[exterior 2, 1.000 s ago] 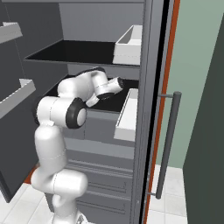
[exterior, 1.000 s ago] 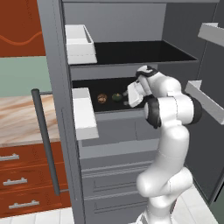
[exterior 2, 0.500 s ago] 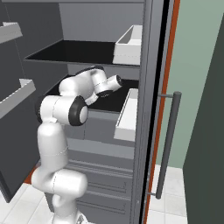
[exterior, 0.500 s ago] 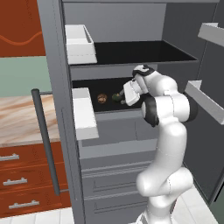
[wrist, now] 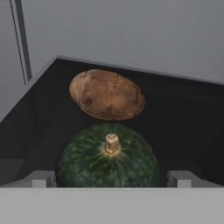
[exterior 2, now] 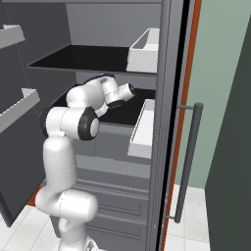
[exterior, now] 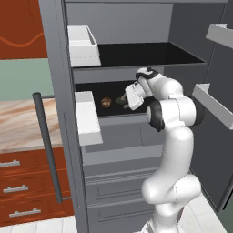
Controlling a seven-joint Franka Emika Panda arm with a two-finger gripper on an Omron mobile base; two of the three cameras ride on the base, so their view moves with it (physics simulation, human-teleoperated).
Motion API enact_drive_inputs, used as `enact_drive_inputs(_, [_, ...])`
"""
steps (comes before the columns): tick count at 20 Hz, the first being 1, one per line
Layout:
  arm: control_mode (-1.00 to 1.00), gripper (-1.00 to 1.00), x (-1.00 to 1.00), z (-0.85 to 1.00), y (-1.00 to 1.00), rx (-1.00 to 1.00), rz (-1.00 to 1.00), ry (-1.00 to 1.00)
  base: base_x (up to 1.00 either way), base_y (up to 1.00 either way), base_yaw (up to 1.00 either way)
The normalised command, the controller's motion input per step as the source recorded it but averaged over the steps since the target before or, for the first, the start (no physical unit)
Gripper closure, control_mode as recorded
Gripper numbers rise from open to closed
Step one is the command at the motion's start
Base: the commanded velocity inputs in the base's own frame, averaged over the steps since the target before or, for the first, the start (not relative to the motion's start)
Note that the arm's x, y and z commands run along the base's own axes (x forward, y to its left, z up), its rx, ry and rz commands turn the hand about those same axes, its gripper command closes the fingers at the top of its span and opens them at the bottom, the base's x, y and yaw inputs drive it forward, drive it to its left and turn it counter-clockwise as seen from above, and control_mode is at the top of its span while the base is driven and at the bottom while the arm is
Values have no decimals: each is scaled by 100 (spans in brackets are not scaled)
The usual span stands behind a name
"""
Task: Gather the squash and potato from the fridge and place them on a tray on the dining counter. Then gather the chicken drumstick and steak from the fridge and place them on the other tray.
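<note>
In the hand view the dark green squash (wrist: 107, 159) with its pale stem sits close in front, between my gripper's (wrist: 111, 180) two spread fingertips (wrist: 41, 178). The jaws stand open on either side of it, not closed on it. Just beyond the squash lies the mottled brown potato (wrist: 107, 94) on the black shelf. From the left base view, my gripper (exterior: 128, 100) is reached into the middle shelf of the grey fridge (exterior: 59, 68), right at the squash (exterior: 120, 101), with the potato (exterior: 105, 102) to its left. The right base view has my hand (exterior 2: 130, 90) inside the same shelf.
White door bins (exterior: 87, 116) hang on the open left door, beside its long bar handle (exterior: 45, 145). A black upper shelf (exterior: 141, 53) lies above my arm, and grey drawers (exterior: 118, 173) sit below. A red-brown cabinet (exterior: 22, 191) stands at the left.
My hand has pushed deeper into the middle shelf, to the left toward the squash and potato. The jaws have stayed open.
</note>
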Motion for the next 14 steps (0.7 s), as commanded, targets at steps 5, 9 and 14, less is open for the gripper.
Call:
enact_drive_inputs(5, [-100,-100,0,0,18,0,6,-1,0,0,0])
enact_drive_inputs(9, [-100,-100,0,0,17,0,6,-2,0,0,0])
enact_drive_inputs(14, [-100,100,0,0,10,0,5,-4,0,0,0])
